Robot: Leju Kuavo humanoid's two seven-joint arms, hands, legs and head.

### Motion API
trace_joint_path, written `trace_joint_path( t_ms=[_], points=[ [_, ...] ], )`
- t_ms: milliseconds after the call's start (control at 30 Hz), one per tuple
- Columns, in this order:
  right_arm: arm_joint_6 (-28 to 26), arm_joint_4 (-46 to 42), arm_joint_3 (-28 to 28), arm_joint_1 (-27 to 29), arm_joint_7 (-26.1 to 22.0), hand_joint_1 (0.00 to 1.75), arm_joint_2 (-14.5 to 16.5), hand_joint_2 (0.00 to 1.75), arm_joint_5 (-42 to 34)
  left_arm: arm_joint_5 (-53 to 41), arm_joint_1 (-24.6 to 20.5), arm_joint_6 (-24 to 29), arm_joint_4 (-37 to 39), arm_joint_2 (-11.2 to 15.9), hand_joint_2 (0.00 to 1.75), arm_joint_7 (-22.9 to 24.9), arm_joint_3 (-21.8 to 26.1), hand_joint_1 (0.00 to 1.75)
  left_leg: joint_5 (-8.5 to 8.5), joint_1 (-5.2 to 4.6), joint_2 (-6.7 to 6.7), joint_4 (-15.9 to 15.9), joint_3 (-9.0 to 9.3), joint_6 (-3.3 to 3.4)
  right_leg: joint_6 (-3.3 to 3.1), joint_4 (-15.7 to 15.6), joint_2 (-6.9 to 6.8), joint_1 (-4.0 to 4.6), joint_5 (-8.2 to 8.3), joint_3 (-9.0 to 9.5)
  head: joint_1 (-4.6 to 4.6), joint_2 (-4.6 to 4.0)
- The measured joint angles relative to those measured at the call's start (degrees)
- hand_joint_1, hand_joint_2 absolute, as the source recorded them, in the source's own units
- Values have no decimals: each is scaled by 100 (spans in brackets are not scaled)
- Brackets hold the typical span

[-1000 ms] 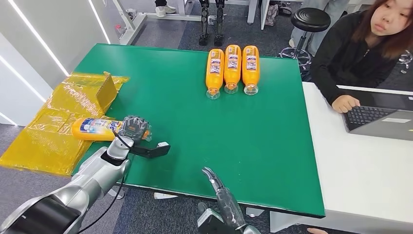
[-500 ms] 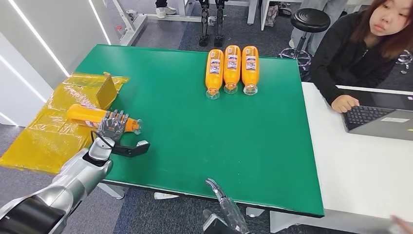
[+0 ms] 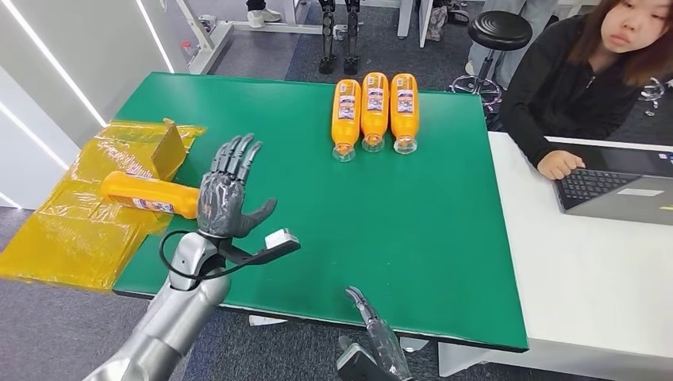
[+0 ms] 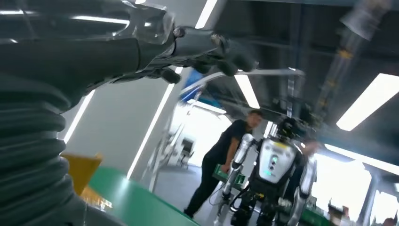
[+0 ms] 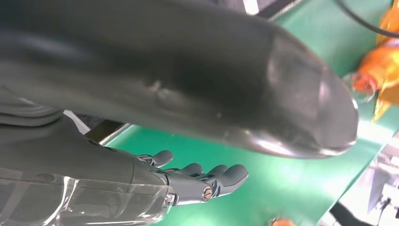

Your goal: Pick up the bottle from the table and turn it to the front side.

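My left hand (image 3: 226,194) is raised, fingers spread, holding nothing. The bottle (image 3: 148,194) lies just left of it at the table's (image 3: 444,222) left edge, long axis left-right. My right hand (image 3: 373,329), empty, is farther off.

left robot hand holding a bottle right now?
No. The left robot hand is raised with fingers spread, empty; the orange bottle lies behind it.

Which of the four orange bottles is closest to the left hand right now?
The lone bottle lying at the table's left edge, partly on the yellow plastic wrap, just behind the left hand. The other three lie together at the far edge.
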Motion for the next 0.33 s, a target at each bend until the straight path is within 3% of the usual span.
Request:
trace_joint_path(
  t_ms=[167, 333],
  points=[
    [-296, -7, -111, 94, -241, 0, 1, 0, -183, 1318, 1078, -54, -2315, -223, 175, -957, -76, 0, -6, 3, -14, -1, -2, 7, 15, -5, -15, 3, -17, 2, 0, 0],
    [-389, -7, -174, 144, -300, 0, 1, 0, -211, 1565, 1547, -134, -3372, -288, 175, -1219, -194, 0, -6, 9, -20, -3, -4, 6, 14, -3, -22, 7, -18, 3, -1, 0]
  ],
)
